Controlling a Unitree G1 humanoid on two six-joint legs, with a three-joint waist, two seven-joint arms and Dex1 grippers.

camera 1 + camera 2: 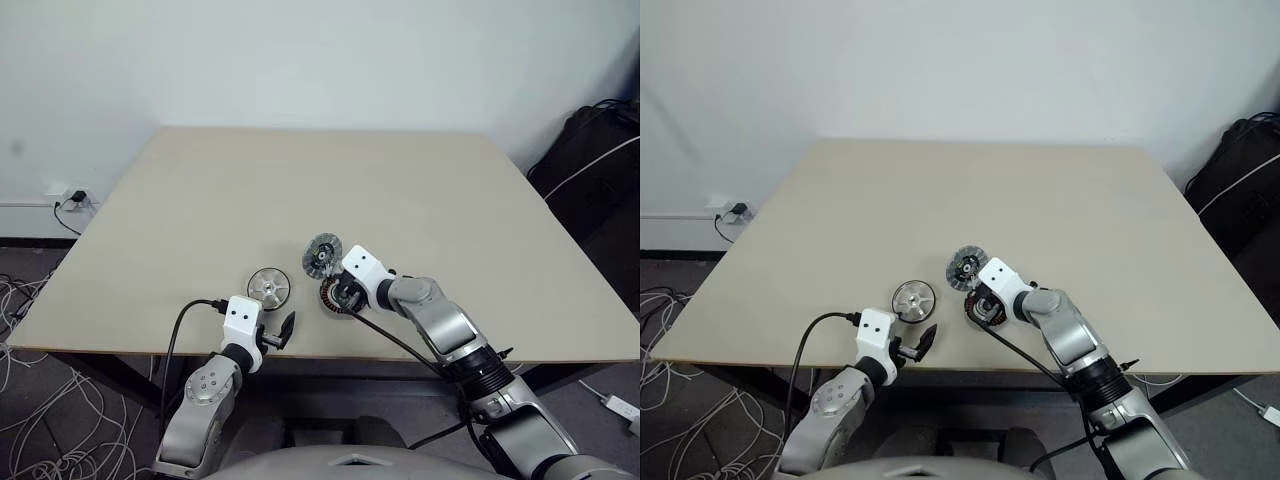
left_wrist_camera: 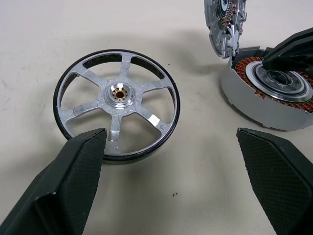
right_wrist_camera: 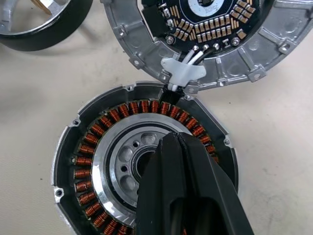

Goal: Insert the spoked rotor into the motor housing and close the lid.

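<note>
**Rotor still on the table, housing open: how the parts should handle**

The spoked rotor, a round silver metal wheel w/ a thin dark-edged rim, flat radial spokes and a raised hub w/ a brass-coloured centre, lies flat on the beige table near its front edge, left of centre. Just beside it to the right sits the motor housing, a round grey metal ring packed w/ copper-brown windings around a silver centre. Its lid, a round silver plate carrying a ring of small contacts, stands tilted up at the far side of the housing, joined to it by white wires at a small clip.

The left gripper hovers at the front edge w/ its two black fingers spread wide, empty, the rotor lying ahead of it. The right gripper has its fingers pressed together; the tips sit over the silver centre of the housing, contact probable but not certain.

Judgement: the rotor looks rigid and fairly light, bare metal so likely slick. Best hold is prob. across the rim, or on a spoke, kept level so it drops square into the bore. If it is magnetic it could snap in off-axis. Windings and lid wires look fragile; avoid pinching them.
</note>
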